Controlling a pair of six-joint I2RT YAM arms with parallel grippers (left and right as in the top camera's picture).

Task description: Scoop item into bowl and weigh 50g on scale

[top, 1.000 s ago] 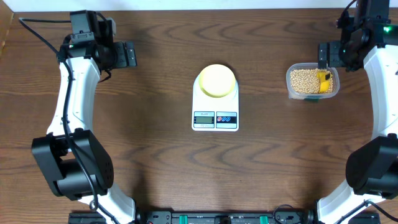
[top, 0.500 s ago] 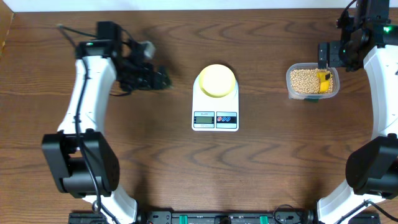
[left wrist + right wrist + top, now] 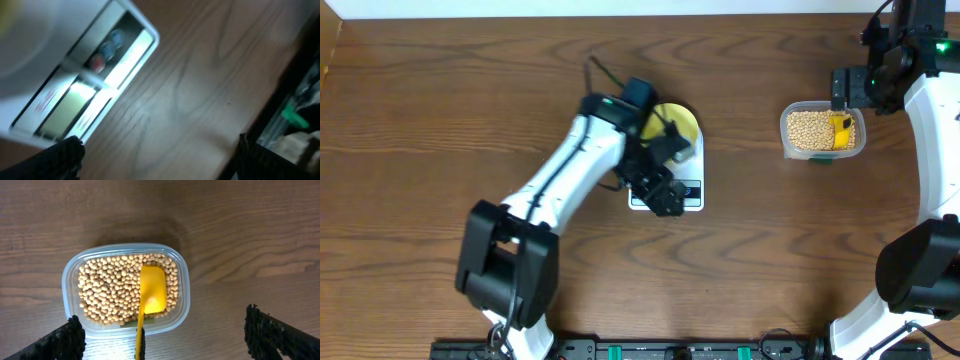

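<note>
1. The left gripper [image 3: 658,192] hung over the front edge of the scale [image 3: 694,160], its jaws wide apart and holding nothing.
2. In its wrist view the display [image 3: 70,107] sat just ahead of the finger at the lower left. The red button [image 3: 96,62] and blue button [image 3: 116,37] lay farther up the panel, off to that side and not between the jaws. A press would likely need a shift that way.
3. Beyond the panel the bowl [image 3: 682,122] stood on the scale, partly hidden by the left arm.
4. Well apart to the right, the beans [image 3: 110,290] filled the clear tub [image 3: 70,280]. The scoop [image 3: 152,290] lay on them, handle running towards the right gripper [image 3: 162,337], the nearer one, jaws apart and empty above it.
</note>
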